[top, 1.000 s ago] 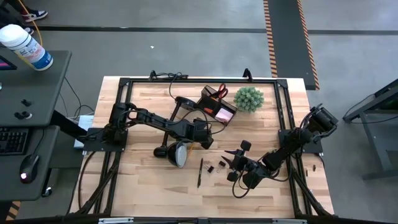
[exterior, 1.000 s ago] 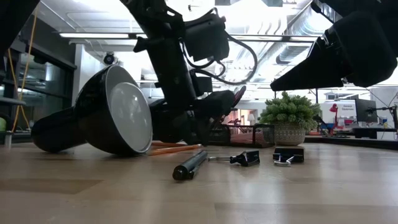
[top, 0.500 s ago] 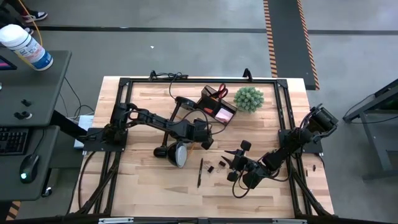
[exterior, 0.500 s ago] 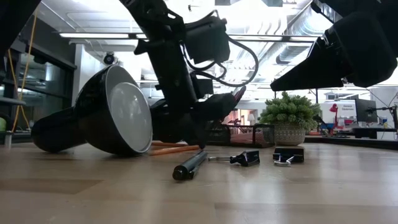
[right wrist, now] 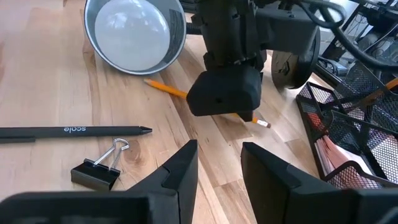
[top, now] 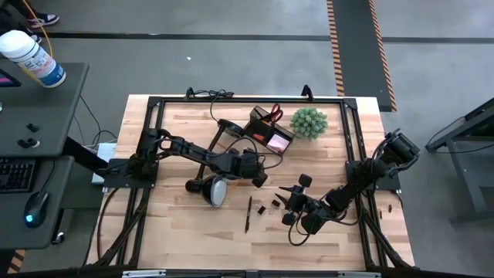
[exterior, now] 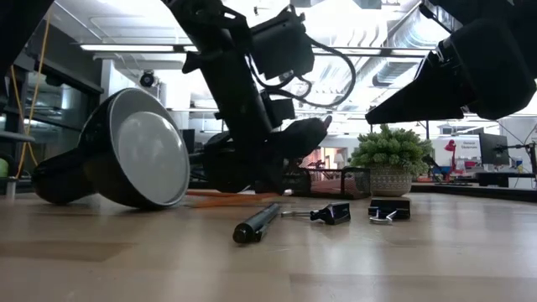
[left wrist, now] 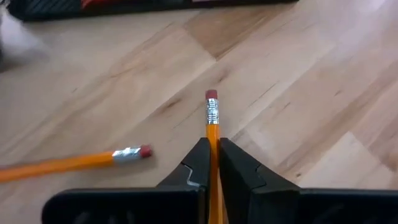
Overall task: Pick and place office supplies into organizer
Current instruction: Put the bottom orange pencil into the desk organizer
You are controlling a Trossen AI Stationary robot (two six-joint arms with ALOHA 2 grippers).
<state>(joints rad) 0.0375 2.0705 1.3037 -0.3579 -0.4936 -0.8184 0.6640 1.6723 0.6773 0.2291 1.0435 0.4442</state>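
My left gripper is shut on a yellow-orange pencil at mid-table, just near of the organizer. A second pencil lies flat on the wood beside it. The organizer holds red-handled scissors and a pink sticky-note pad. A black pen and two binder clips lie on the table nearer the front. My right gripper hovers open above the table right of the clips, with nothing between its fingers. My left gripper pinches the pencil's shaft between its two fingers, a short way behind the metal ferrule. The fingers slant down from the table's left and lie along the pencil. The eraser end sticks out ahead, low over the wood; whether it is lifted clear, I cannot tell.
A black desk lamp lies tipped over, its head just left of my left gripper and its base by the organizer. A green spiky plant stands right of the organizer. Bare wood lies along the table's near left.
My left gripper has shut on the pencil while staying in place, tipping slightly. The lamp head has slid and turned a little toward the table's left. My right arm has kept still.
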